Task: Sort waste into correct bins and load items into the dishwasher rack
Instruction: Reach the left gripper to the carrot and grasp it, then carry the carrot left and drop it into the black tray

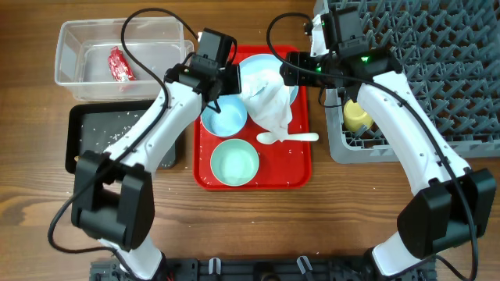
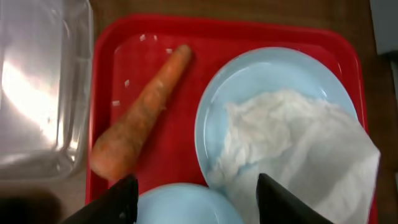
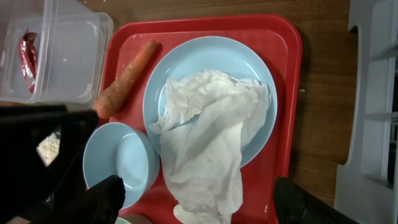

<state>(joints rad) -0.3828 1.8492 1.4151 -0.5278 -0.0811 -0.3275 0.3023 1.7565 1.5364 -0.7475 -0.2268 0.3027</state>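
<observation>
Left gripper (image 2: 194,204) gapes empty over the light-blue bowl (image 3: 121,162); right gripper (image 3: 200,202), likewise, over the crumpled white napkin (image 3: 208,149) (covering the plate (image 3: 205,59)).

White arm links (image 1: 156,125), black joints (image 1: 117,199), black cables (image 1: 123,43)

carrot (image 2: 140,112), napkin (image 2: 298,149) on plate (image 2: 261,71)

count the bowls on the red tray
2. The light-blue bowl is on the left side of the red tray. The pale-green bowl is just in front of it, near the tray's front edge. The napkin could hide something small.
</observation>
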